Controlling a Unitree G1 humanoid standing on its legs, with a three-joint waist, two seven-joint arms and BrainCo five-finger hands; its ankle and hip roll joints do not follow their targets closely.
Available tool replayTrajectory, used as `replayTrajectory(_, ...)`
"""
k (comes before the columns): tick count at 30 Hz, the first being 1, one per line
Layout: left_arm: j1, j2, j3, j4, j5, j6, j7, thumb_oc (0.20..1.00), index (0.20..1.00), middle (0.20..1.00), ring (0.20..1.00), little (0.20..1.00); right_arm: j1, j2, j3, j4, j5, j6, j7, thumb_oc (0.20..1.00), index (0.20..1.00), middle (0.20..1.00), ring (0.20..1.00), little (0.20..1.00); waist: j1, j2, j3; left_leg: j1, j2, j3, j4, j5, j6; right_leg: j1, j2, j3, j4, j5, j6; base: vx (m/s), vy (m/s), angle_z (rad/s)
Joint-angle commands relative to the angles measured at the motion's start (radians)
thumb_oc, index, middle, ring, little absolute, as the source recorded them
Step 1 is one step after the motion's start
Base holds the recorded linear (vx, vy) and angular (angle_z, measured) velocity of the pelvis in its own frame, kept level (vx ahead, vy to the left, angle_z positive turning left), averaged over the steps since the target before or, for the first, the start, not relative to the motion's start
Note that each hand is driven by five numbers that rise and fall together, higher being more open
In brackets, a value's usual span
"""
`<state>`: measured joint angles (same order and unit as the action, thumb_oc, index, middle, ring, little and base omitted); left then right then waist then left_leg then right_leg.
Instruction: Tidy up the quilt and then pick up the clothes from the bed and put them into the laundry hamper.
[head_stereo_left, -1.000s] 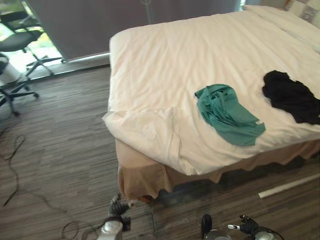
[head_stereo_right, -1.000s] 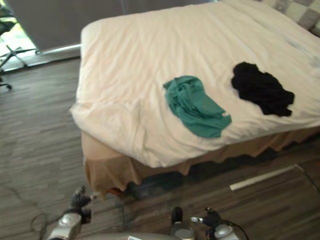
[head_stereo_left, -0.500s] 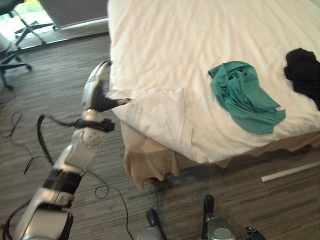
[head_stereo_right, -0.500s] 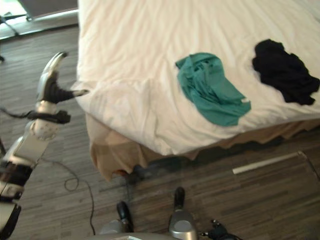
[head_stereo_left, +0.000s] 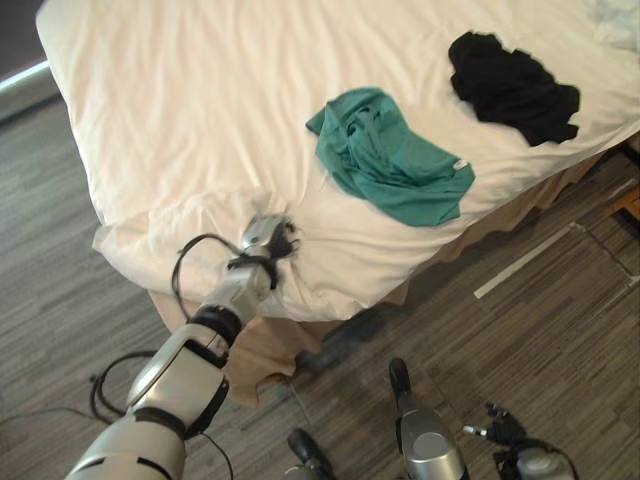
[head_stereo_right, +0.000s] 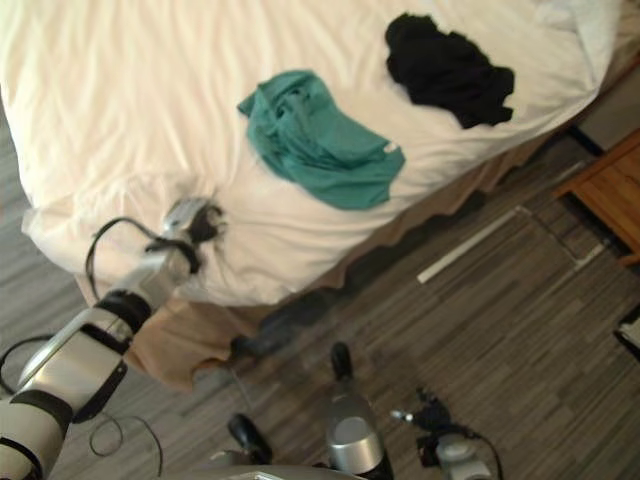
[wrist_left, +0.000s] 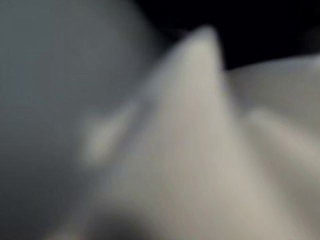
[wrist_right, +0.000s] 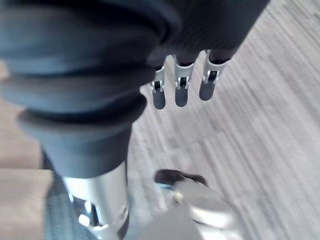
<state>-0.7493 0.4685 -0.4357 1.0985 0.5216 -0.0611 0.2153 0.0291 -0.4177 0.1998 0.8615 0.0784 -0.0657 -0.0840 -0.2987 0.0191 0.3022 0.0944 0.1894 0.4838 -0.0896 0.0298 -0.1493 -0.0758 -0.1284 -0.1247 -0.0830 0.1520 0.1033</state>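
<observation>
The white quilt (head_stereo_left: 200, 110) lay spread over the bed, mostly flat, with a rumpled, bunched corner at the near edge that hung over the side above a tan bed skirt (head_stereo_left: 250, 350). My left hand (head_stereo_left: 268, 238) was pushed into that bunched corner, the cloth puckered around it; its fingers were sunk in the folds, so I could not tell whether they were curled on the quilt or straight, and the left wrist view gave me just a soft ridge of pale cloth (wrist_left: 200, 150) against darkness. On top of the quilt, a little further in from my left hand, lay a crumpled teal garment (head_stereo_left: 385, 160), and beyond it, well apart and nearer the far side, a black garment (head_stereo_left: 512, 85) in a loose heap. My right hand (wrist_right: 182, 85) hung low beside the bed over the floor, its fingers straight and slightly apart, holding nothing. The floor (head_stereo_left: 560, 340) was dark grey-brown planking with a fine streaked grain; a thin pale strip (head_stereo_left: 525, 262) lay on it beside the bed's long side, and the corner of a brown wooden piece of furniture (head_stereo_right: 610, 200) showed near the far end of the bed
</observation>
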Motion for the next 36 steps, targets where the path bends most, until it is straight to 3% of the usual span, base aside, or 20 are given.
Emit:
replayTrajectory(1,0.191,0.193,0.143,0.123,-0.08,0.112,-0.018,0.2,0.2,0.2,0.2,0.2,0.009,-0.054,-0.075,-0.002,-0.03,0.005,-0.032,1.0,1.0,1.0,1.0,1.0,0.076,-0.051,-0.068,0.018,0.048,-0.028,0.004,0.035,-0.029,-0.019,-0.084,-0.028,0.013,-0.037,0.127,0.08,-0.01,0.01)
replayTrajectory(5,0.384,0.25,0.249,0.048,-0.094,0.099,-0.007,0.2,0.2,0.2,0.2,0.2,-0.001,-0.121,-0.121,-0.107,-0.056,0.005,-0.046,1.0,1.0,1.0,1.0,1.0,0.106,-0.046,-0.086,0.027,0.048,-0.043,0.002,0.036,-0.029,0.006,-0.086,-0.045,0.011,-0.041,0.125,0.05,0.013,0.11)
replayTrajectory(9,0.56,0.263,0.293,0.012,-0.077,0.068,-0.014,0.2,0.2,0.2,0.2,0.2,-0.06,-0.17,-0.142,-0.217,-0.073,-0.017,-0.069,1.0,1.0,1.0,1.0,1.0,0.15,-0.044,-0.095,0.043,0.047,-0.06,0.002,0.026,-0.026,0.041,-0.09,-0.066,0.01,-0.051,0.127,0.03,0.022,0.2)
replayTrajectory(10,0.6,0.252,0.301,0.001,-0.073,0.062,-0.016,0.718,0.718,0.718,0.718,0.718,-0.076,-0.177,-0.142,-0.255,-0.072,-0.026,-0.074,1.0,1.0,1.0,1.0,1.0,0.159,-0.045,-0.098,0.041,0.046,-0.065,0.002,0.03,-0.024,0.044,-0.091,-0.072,0.009,-0.048,0.125,0.0,0.016,0.23)
replayTrajectory(11,0.633,0.233,0.31,-0.006,-0.084,0.054,-0.02,1.0,1.0,1.0,1.0,1.0,-0.098,-0.187,-0.142,-0.309,-0.073,-0.036,-0.078,1.0,1.0,1.0,1.0,1.0,0.171,-0.046,-0.099,0.042,0.046,-0.071,0.002,0.029,-0.023,0.05,-0.092,-0.079,0.009,-0.049,0.126,0.02,0.029,0.3)
replayTrajectory(16,0.726,0.085,0.317,-0.006,-0.196,0.035,-0.022,1.0,1.0,1.0,1.0,1.0,-0.295,-0.206,-0.066,-0.489,-0.064,-0.08,-0.092,1.0,1.0,1.0,1.0,1.0,0.245,-0.056,-0.095,0.03,0.045,-0.11,0.002,0.024,-0.016,0.07,-0.1,-0.113,0.011,-0.055,0.123,0.0,0.011,0.31)
replayTrajectory(17,0.743,0.059,0.314,-0.003,-0.213,0.032,-0.028,1.0,1.0,1.0,1.0,1.0,-0.362,-0.21,-0.022,-0.52,-0.063,-0.085,-0.078,0.78,0.78,0.78,0.78,0.78,0.258,-0.059,-0.092,0.021,0.045,-0.119,0.002,0.029,-0.015,0.066,-0.102,-0.119,0.01,-0.052,0.121,-0.03,-0.007,0.33)
replayTrajectory(18,0.752,0.038,0.306,0.01,-0.227,0.034,-0.034,1.0,1.0,1.0,1.0,1.0,-0.42,-0.214,0.019,-0.551,-0.074,-0.084,-0.068,0.376,0.376,0.376,0.376,0.376,0.276,-0.061,-0.087,0.018,0.047,-0.128,0.002,0.027,-0.015,0.069,-0.102,-0.126,0.011,-0.056,0.121,-0.07,-0.006,0.28)
replayTrajectory(19,0.762,0.015,0.297,0.037,-0.233,0.03,-0.037,1.0,1.0,1.0,1.0,1.0,-0.502,-0.204,0.077,-0.568,-0.085,-0.084,-0.059,0.2,0.2,0.2,0.2,0.2,0.289,-0.063,-0.079,0.004,0.047,-0.137,0.002,0.033,-0.014,0.062,-0.104,-0.13,0.01,-0.052,0.119,-0.07,-0.005,0.21)
replayTrajectory(21,0.766,-0.005,0.276,0.052,-0.237,0.027,-0.037,1.0,1.0,1.0,1.0,1.0,-0.59,-0.178,0.135,-0.589,-0.08,-0.089,-0.049,0.2,0.2,0.2,0.2,0.2,0.305,-0.065,-0.065,-0.013,0.048,-0.146,0.002,0.039,-0.014,0.052,-0.104,-0.134,0.01,-0.05,0.119,-0.12,-0.013,0.23)
replayTrajectory(22,0.758,-0.038,0.225,0.067,-0.241,0.027,-0.032,1.0,1.0,1.0,1.0,1.0,-0.755,-0.106,0.221,-0.564,-0.043,-0.093,-0.051,0.2,0.2,0.2,0.2,0.2,0.341,-0.067,-0.028,-0.054,0.05,-0.168,0.003,0.05,-0.016,0.025,-0.102,-0.139,0.013,-0.05,0.118,-0.19,-0.041,0.23)
replayTrajectory(25,0.687,-0.054,0.154,0.089,-0.251,0.02,-0.011,1.0,1.0,1.0,1.0,1.0,-1.002,-0.049,0.321,-0.404,-0.016,-0.081,-0.071,0.2,0.2,0.2,0.2,0.2,0.39,-0.059,0.03,-0.131,0.053,-0.205,0.008,0.08,-0.019,-0.036,-0.107,-0.15,0.032,-0.042,0.114,-0.21,-0.051,0.28)
replayTrajectory(29,0.554,-0.079,-0.012,0.109,-0.216,0.017,0.014,1.0,1.0,1.0,1.0,1.0,-1.193,0.088,0.391,-0.253,-0.004,-0.071,-0.094,0.2,0.2,0.2,0.2,0.2,0.427,-0.003,0.127,-0.27,0.065,-0.253,0.037,0.113,-0.031,-0.162,-0.149,-0.186,0.148,-0.071,0.118,-0.18,-0.039,0.55)
replayTrajectory(31,0.512,-0.093,-0.089,0.096,-0.173,0.018,0.018,1.0,1.0,1.0,1.0,1.0,-1.205,0.171,0.415,-0.194,0.007,-0.069,-0.092,0.2,0.2,0.2,0.2,0.2,0.43,0.021,0.145,-0.339,0.065,-0.265,0.059,0.119,-0.036,-0.219,-0.166,-0.196,0.19,-0.083,0.118,-0.14,0.008,0.41)
replayTrajectory(33,0.482,-0.114,-0.098,0.078,-0.196,0.018,0.032,1.0,1.0,1.0,1.0,1.0,-1.161,0.236,0.42,-0.153,0.033,-0.069,-0.085,0.2,0.2,0.2,0.2,0.2,0.43,0.04,0.16,-0.386,0.062,-0.271,0.082,0.124,-0.032,-0.269,-0.175,-0.196,0.224,-0.085,0.115,-0.08,0.025,0.26)
replayTrajectory(36,0.454,-0.172,-0.13,0.075,-0.191,0.025,0.047,1.0,1.0,1.0,1.0,1.0,-0.965,0.362,0.494,-0.164,0.049,-0.062,-0.025,0.2,0.2,0.2,0.2,0.2,0.412,0.044,0.176,-0.39,0.061,-0.261,0.098,0.111,-0.027,-0.289,-0.181,-0.186,0.252,-0.102,0.116,-0.01,0.048,0.18)
